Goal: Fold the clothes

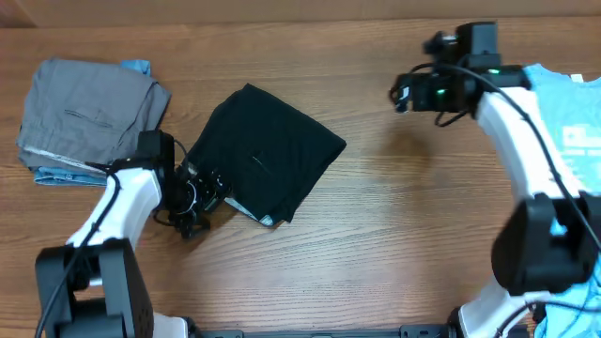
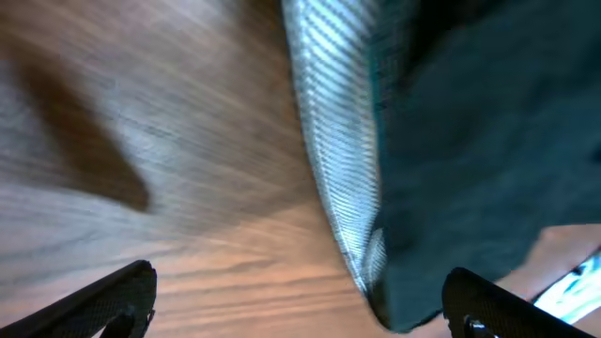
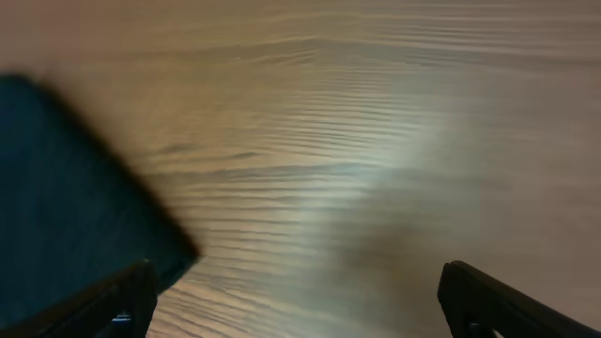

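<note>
The clothes show as a folded black shirt (image 1: 272, 155) left of the table's middle and a light blue T-shirt (image 1: 575, 122) with white print at the right edge. My left gripper (image 1: 214, 195) sits at the black shirt's lower left corner. In the left wrist view it (image 2: 300, 310) is open, with the shirt's corner (image 2: 498, 160) and a pale ribbed edge (image 2: 338, 160) reaching down beside the right finger (image 2: 498, 305). My right gripper (image 1: 399, 94) hovers right of the shirt, open (image 3: 296, 305) over bare wood, and the black shirt (image 3: 66, 207) lies at its left.
A grey folded garment (image 1: 89, 113) with a pocket seam lies at the far left on top of a bit of blue fabric (image 1: 136, 66). The wooden table (image 1: 404, 225) shows bare wood between the black shirt and the right arm.
</note>
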Available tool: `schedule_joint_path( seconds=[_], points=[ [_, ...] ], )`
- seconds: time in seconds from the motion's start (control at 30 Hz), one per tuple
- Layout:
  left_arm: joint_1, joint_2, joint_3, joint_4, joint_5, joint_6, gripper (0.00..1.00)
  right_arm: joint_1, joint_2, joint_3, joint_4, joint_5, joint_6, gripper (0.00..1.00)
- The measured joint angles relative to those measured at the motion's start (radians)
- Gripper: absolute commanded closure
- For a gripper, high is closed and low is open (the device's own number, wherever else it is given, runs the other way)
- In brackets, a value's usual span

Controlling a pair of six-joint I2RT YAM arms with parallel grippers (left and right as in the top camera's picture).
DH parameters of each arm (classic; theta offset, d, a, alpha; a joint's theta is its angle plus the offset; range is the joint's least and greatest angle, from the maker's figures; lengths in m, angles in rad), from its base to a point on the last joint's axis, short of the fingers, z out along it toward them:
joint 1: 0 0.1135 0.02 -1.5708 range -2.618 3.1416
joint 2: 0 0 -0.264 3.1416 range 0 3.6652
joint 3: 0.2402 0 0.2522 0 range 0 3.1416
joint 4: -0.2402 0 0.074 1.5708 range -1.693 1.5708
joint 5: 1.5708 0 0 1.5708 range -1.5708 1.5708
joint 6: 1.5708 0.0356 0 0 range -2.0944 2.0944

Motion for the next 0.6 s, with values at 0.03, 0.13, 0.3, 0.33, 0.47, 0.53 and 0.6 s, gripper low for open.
schedule_joint_path(
  seconds=[0.03,0.13,0.3,0.33,0.47,0.53,0.6],
  points=[
    [-0.014,-0.016,-0.01,0.028,0.0,-0.014,0.0,0.021,0.025,0.0,0.019,-0.033,-0.034,0.8],
    [-0.08,-0.023,-0.019,0.079,-0.008,-0.06,0.0,0.111,0.056,-0.001,0.074,-0.078,-0.11,0.96],
    [-0.204,-0.023,-0.027,0.135,-0.077,-0.156,0.0,0.235,0.067,-0.001,0.144,-0.058,-0.146,0.96],
    [-0.222,-0.023,-0.028,0.144,-0.092,-0.178,0.0,0.252,0.076,-0.001,0.159,-0.048,-0.15,0.96],
    [-0.251,-0.023,-0.03,0.175,-0.146,-0.243,0.0,0.28,0.116,-0.002,0.229,-0.021,-0.158,0.96],
    [-0.252,-0.023,-0.035,0.182,-0.161,-0.259,0.0,0.278,0.129,-0.002,0.242,-0.019,-0.157,0.96],
    [-0.252,-0.023,-0.051,0.195,-0.177,-0.271,0.0,0.278,0.141,-0.002,0.254,-0.043,-0.158,0.96]
  ],
)
